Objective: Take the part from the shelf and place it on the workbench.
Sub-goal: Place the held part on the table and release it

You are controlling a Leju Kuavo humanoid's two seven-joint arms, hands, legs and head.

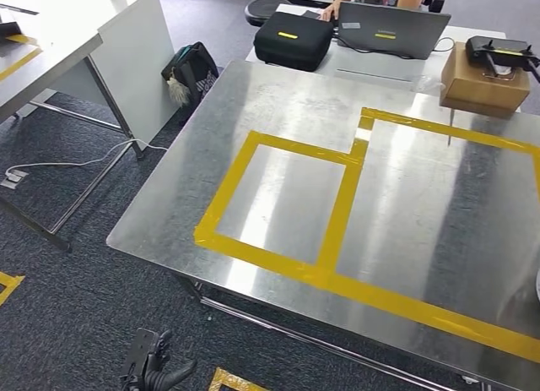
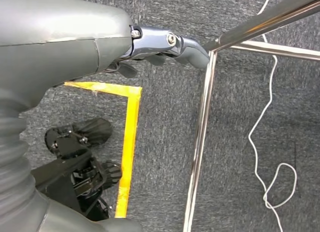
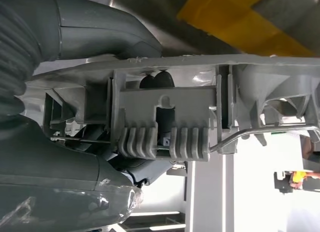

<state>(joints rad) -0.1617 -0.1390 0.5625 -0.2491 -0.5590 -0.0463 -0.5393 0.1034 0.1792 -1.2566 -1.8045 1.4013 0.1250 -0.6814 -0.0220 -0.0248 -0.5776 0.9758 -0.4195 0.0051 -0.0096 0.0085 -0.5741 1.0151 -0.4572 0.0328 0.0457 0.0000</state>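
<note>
My right hand (image 3: 75,142) grips the grey plastic part (image 3: 166,122), thumb on one side and darker fingers on the other, with the steel workbench (image 1: 305,129) and its yellow tape (image 3: 241,21) just behind it. My left hand (image 2: 158,46) hangs over the carpet holding nothing, its fingers loosely extended. The part's far end is cut off.

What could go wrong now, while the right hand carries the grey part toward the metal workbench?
1. The grey plastic part is wide and ribbed, with a thin wire; the right hand holds it at one end, so it may tilt or slip.
2. The workbench top is shiny metal, so the part might slide out of the yellow tape rectangle when released.
3. The left hand hangs near the bench's frame leg and could bump it.
</note>
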